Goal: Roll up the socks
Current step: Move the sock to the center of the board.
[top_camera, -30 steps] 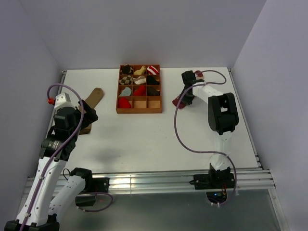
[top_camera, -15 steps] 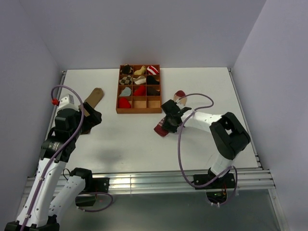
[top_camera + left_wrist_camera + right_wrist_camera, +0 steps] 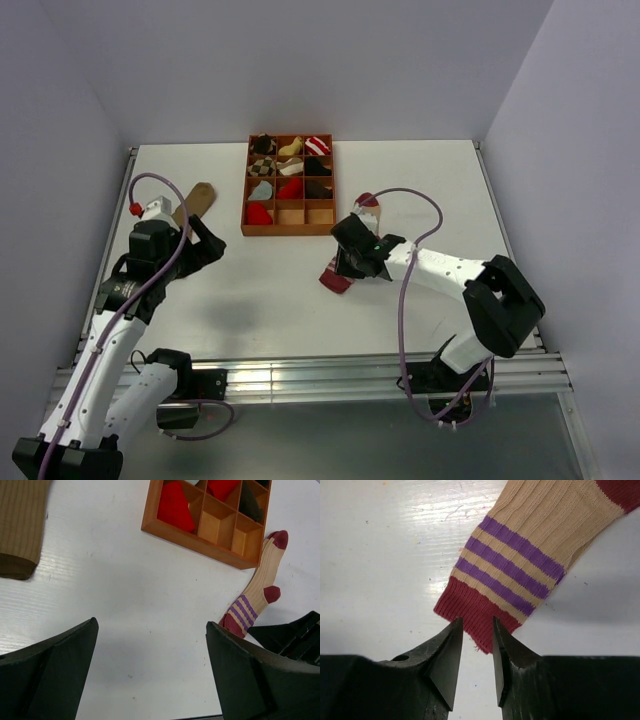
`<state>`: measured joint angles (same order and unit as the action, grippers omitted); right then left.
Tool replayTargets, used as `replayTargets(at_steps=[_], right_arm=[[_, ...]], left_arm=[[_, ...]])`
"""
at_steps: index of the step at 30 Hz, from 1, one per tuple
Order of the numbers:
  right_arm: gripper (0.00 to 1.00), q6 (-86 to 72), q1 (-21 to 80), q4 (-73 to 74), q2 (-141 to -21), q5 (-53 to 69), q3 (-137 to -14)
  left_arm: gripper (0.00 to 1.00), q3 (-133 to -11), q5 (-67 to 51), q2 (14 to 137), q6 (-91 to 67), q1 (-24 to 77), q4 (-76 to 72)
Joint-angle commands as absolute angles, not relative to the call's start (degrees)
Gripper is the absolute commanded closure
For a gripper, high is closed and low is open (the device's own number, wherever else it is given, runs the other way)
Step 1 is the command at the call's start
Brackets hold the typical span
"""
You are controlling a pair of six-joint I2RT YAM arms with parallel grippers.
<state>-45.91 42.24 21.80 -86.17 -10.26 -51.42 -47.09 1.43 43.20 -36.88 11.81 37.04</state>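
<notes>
The striped sock [image 3: 255, 587] is not held
It is laid flat at 5 o'clock from the tray [image 3: 290, 231]. The right gripper [image 3: 476, 622] is almost closed at its red cuff, but a real pinch cannot be told, so the cuff could be let slip. The left gripper [image 3: 151, 625] is spread wide.

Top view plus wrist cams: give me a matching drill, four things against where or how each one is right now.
Things:
1. brown sock
2. striped sock
3. wooden tray
4. left gripper

Places or states:
A. far middle of the table, compartments partly filled
B. jaws wide apart, nothing between them
C. far left of the table
D. maroon cuff at the fingertips of the right gripper

Pairs: 1-C; 2-D; 3-A; 4-B
</notes>
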Motion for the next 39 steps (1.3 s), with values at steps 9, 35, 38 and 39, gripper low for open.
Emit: replayTargets(at_steps=[9,35,38,39], right_arm=[[0.67,-42.8,45.8,17.4,-95.9,-7.2,-54.7],[0.31,-14.2,59.9,18.7,-93.3,-22.6,-57.1],[0.33,-13.2,60.6,19.1,-94.8,-23.0,-57.6],[0.34,-12.1,60.6,19.2,-95.1,-22.9,-57.7]], left_arm=[[0.07,-45.1,-2.0,44.9,-39.5,11.9,34.4],[0.08,-39.7,-5.3,49.0,-43.4,11.9,29.1],[0.08,-39.6,-5.3,49.2,-43.4,11.9,28.9],[0.08,-39.5,-5.3,49.3,-43.5,11.9,28.9]])
